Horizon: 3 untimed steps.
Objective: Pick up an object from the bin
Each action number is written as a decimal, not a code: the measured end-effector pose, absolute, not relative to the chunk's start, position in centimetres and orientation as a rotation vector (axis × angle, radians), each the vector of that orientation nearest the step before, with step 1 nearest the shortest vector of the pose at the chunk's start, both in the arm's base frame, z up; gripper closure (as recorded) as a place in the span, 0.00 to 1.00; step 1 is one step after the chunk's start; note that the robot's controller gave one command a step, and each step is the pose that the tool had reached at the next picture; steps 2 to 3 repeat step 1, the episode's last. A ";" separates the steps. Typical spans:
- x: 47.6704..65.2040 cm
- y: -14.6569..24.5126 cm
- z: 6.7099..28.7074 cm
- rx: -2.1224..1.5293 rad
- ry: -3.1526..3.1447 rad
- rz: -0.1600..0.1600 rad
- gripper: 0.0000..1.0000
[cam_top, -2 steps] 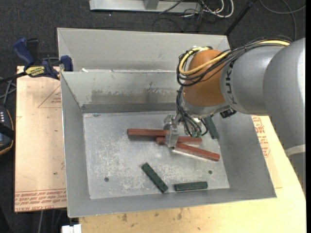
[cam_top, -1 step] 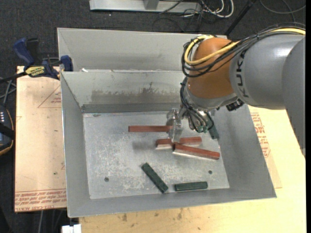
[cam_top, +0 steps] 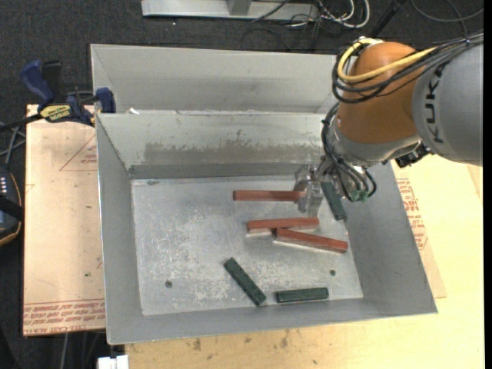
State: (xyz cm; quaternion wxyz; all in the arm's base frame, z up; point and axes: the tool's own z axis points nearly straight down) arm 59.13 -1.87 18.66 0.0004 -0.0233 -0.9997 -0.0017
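Observation:
My gripper [cam_top: 313,194] hangs low over the right part of the bin's floor, under the orange wrist cover. It stands at the right end of a red-brown flat stick [cam_top: 265,196] that lies level across the middle. Whether it touches that stick I cannot tell. Just below lie two more red-brown sticks, one [cam_top: 281,224] level and one [cam_top: 311,241] slanting down to the right, their ends meeting. A short dark green piece [cam_top: 336,204] slants right beside the gripper; I cannot tell if it is loose or part of the robot.
Two dark green bars lie near the front wall: one [cam_top: 244,280] slanted at the centre, one [cam_top: 302,294] level to its right. The arm and its cables come in from the right, above the bin's right wall. The back wall stands close behind the gripper.

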 end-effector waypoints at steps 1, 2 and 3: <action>58.8 2.5 22.5 -0.110 -3.144 -0.003 1.00; 58.8 2.5 22.5 -0.110 -3.144 -0.003 1.00; 58.8 2.5 22.5 -0.110 -3.144 -0.003 1.00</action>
